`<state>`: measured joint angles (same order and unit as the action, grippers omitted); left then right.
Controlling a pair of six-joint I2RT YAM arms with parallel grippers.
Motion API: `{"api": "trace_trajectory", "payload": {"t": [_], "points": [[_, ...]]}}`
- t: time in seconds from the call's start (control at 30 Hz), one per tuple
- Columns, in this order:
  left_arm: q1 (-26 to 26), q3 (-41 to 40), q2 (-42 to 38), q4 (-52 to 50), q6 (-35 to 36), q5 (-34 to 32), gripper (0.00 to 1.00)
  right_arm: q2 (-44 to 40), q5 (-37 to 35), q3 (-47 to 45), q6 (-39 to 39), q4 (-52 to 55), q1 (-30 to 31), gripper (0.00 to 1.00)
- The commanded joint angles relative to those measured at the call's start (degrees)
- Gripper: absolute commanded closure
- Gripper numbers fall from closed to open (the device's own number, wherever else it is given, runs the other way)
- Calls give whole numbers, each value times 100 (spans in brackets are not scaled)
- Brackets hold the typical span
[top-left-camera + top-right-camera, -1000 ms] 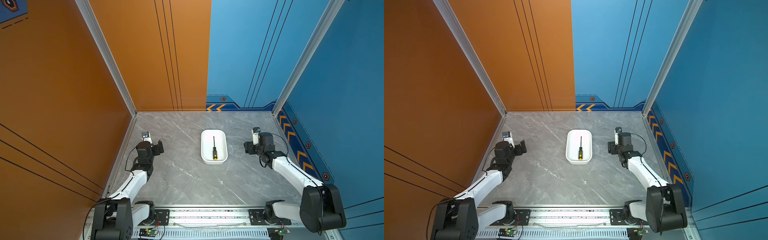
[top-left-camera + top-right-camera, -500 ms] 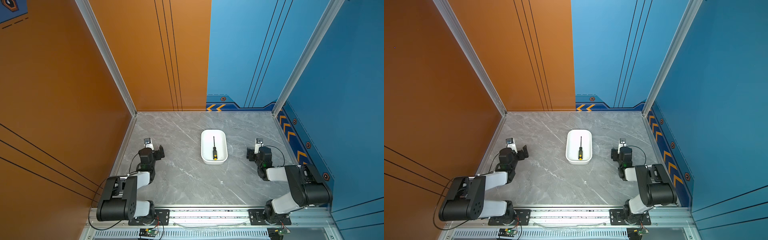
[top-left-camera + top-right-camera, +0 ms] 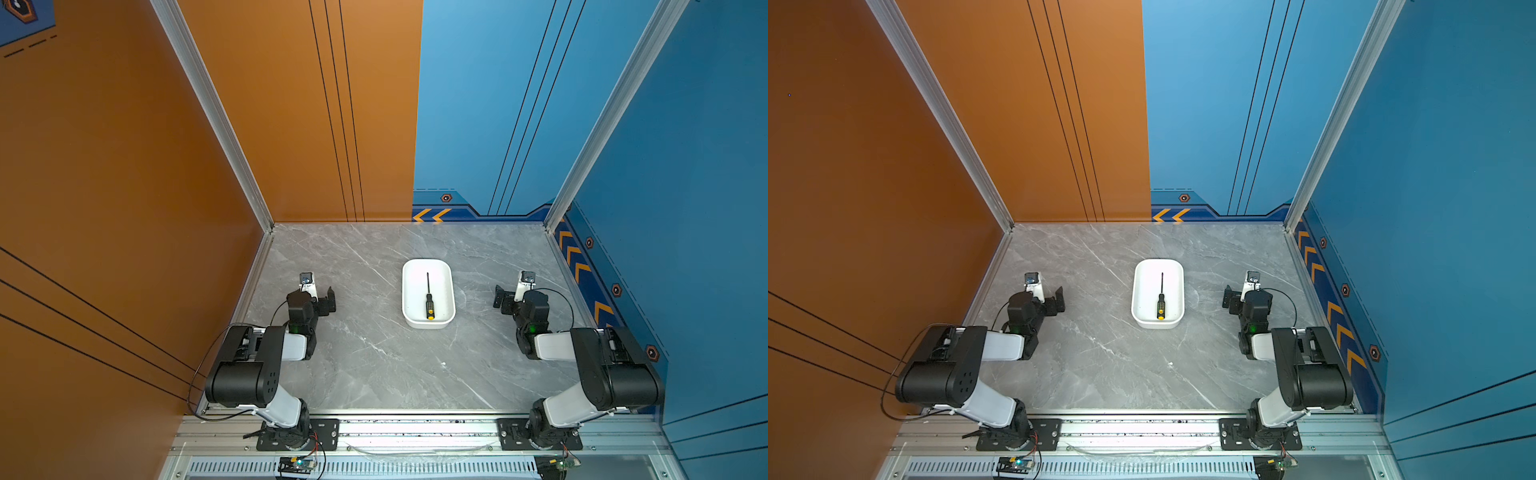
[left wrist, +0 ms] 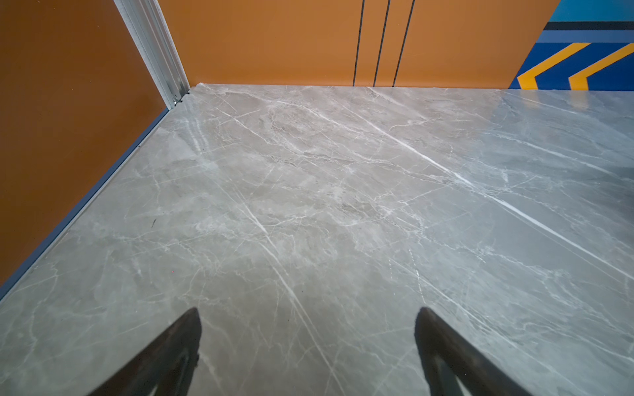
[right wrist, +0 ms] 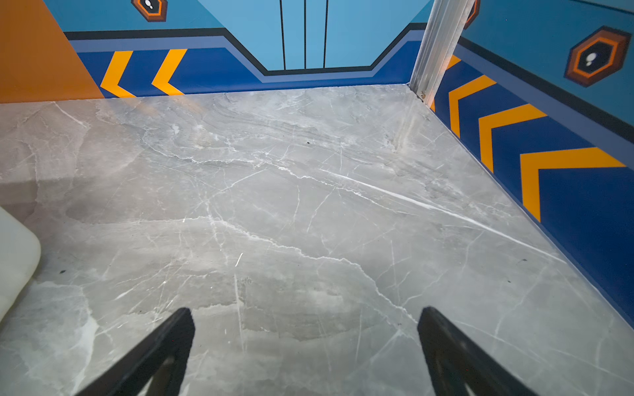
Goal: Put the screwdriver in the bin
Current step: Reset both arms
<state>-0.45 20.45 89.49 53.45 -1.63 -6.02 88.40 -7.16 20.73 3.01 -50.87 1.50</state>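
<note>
The screwdriver (image 3: 429, 300) already lies flat inside the white bin (image 3: 444, 279) at frame centre, shaft toward the top, yellow-capped handle toward the bottom. Left claw (image 3: 326, 300) and right claw (image 3: 502, 297) flank it, both spread wide and empty; the right is nearer.

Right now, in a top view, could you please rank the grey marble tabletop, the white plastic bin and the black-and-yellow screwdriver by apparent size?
1. grey marble tabletop
2. shallow white rectangular plastic bin
3. slim black-and-yellow screwdriver, lying inside the bin
</note>
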Motion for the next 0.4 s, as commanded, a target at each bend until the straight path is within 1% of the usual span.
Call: {"api": "trace_trajectory", "payload": {"t": [0.0, 0.17, 0.23, 0.37], "points": [[-34, 61, -4, 60, 131, -186, 2, 21, -81, 54, 32, -142, 52, 0], [-69, 111, 11, -17, 188, -136, 2, 30, -90, 58, 25, -130, 63, 0], [-86, 129, 22, -26, 210, -150, 2, 26, 93, 89, 66, -77, -28, 0], [-72, 142, 24, -45, 206, -110, 2, 19, 43, 71, 49, -113, 7, 0]]}}
